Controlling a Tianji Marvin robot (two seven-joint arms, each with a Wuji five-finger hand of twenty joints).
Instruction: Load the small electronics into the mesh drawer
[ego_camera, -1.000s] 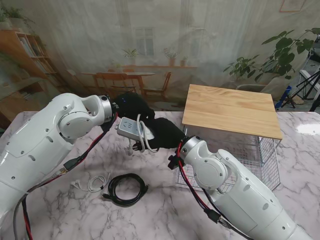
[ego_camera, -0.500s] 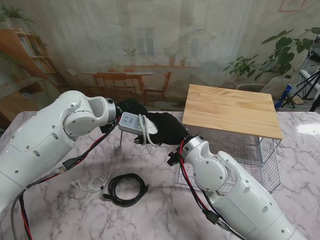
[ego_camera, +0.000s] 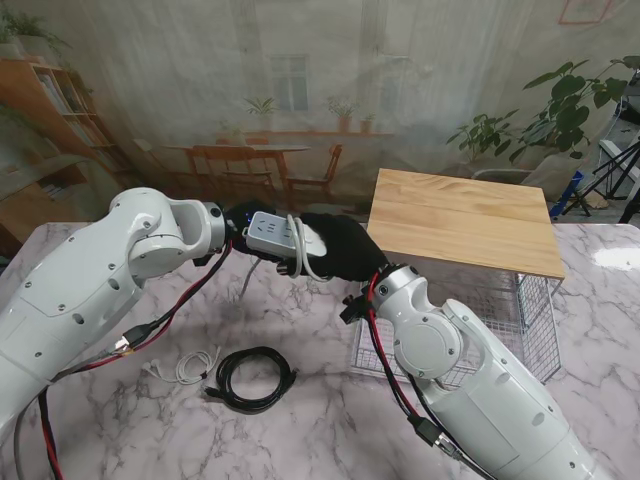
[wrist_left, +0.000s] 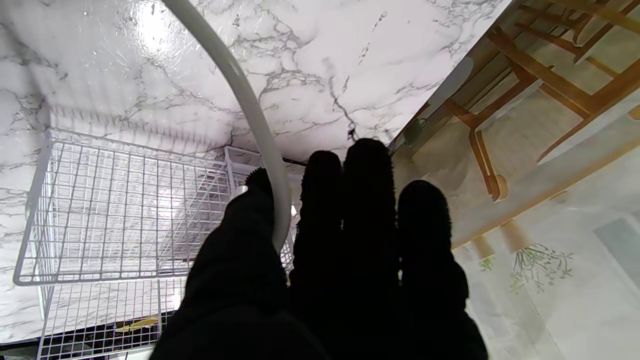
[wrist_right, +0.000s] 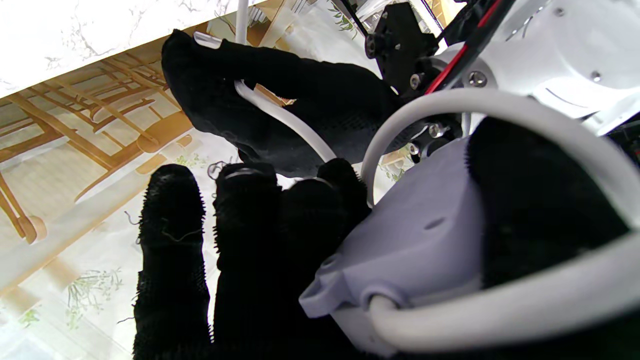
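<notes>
White-veined marble covers the table (ego_camera: 300, 420), backed by a printed café mural. Above it, the right hand (ego_camera: 340, 250), black-gloved, is wrapped around a white power strip (ego_camera: 275, 236) with its cord (ego_camera: 297, 250) looped over the body; the right wrist view shows thumb and fingers clamped on the grey casing. Touching it from the other side, the left hand (ego_camera: 250, 218) has its fingers together against the cord; whether it truly grips is unclear. Beyond the right hand sits the wire mesh drawer (ego_camera: 530, 320), under a wooden top (ego_camera: 460, 215); its contents are hard to make out. Nearer to me lie a coiled black cable (ego_camera: 250, 378) and a white cable (ego_camera: 185, 366).
</notes>
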